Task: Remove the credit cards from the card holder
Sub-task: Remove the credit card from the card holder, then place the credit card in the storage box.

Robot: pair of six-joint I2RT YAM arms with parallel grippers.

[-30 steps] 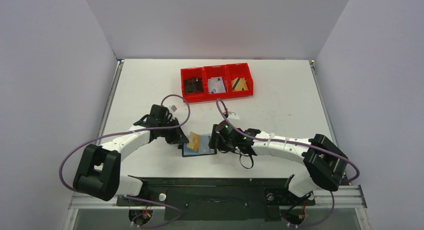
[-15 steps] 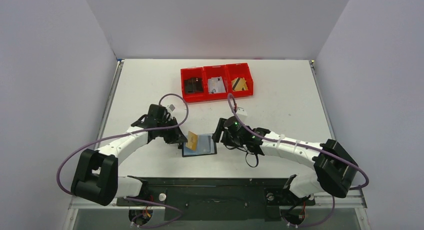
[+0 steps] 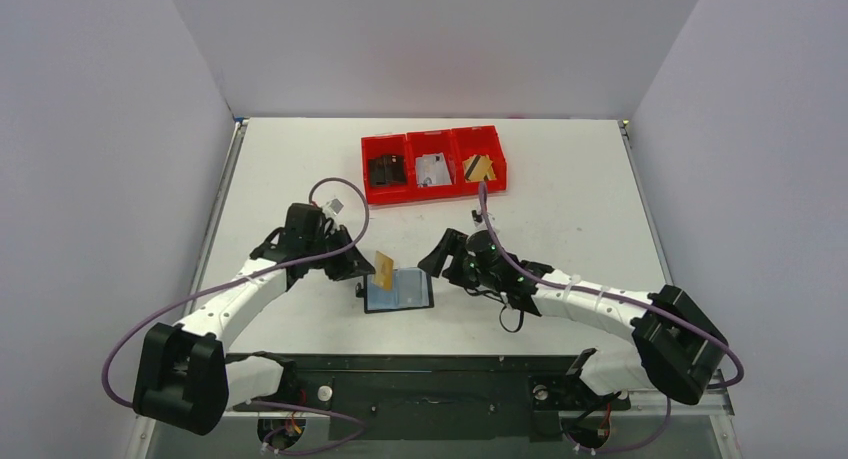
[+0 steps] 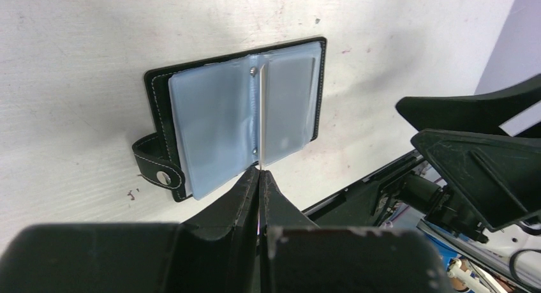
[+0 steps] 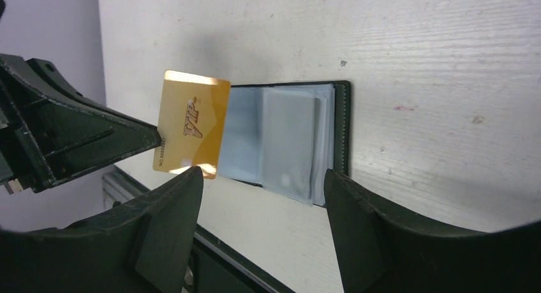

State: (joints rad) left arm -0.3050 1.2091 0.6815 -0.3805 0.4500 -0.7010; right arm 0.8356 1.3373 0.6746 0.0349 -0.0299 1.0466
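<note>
The black card holder lies open on the white table, its bluish clear sleeves up; it also shows in the left wrist view and the right wrist view. My left gripper is shut on a gold credit card, held on edge above the holder's left side. The card shows edge-on in the left wrist view and face-on, gold with "VIP", in the right wrist view. My right gripper is open and empty, just right of the holder.
Three joined red bins stand at the back of the table. They hold a black wallet, a white-grey card and gold cards. The black frame rail runs along the table's near edge.
My left gripper has lifted the gold card higher above the holder. My right gripper has moved up, away from the holder.
</note>
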